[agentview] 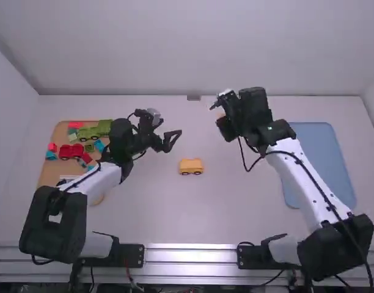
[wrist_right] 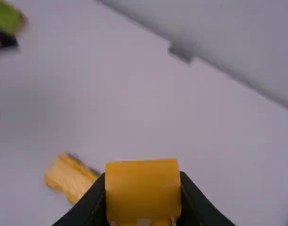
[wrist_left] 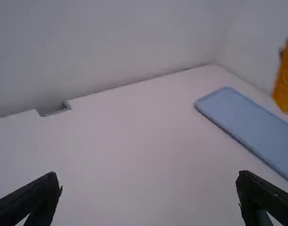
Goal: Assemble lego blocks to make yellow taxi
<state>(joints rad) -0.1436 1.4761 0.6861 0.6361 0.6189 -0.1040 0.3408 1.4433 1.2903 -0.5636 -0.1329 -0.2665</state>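
Right now the taxi looks about half made; its bottom part, the yellow car base [agentview: 190, 165] with dark wheels, sits on the white tabletop [agentview: 230, 210], out in the middle between the two arms. The right tool [wrist_right: 143, 176] is closed on a yellow block [wrist_right: 143, 194], up off the tabletop and apart from the base; it may be the taxi's top, though the view is too blurry for me to be sure. The left tool [wrist_left: 148, 177] is wide, with nothing in it; it hangs between the base and the brown board [agentview: 47, 176].

So the base seems ready, but the two yellow parts are not joined; I think what is left is to set the block on the base and push it down flat. It could go on crooked, or the base could roll away. On the board are a red car [agentview: 71, 152] and green blocks [agentview: 104, 127]; the blue tray [agentview: 324, 165] lies on the right side.
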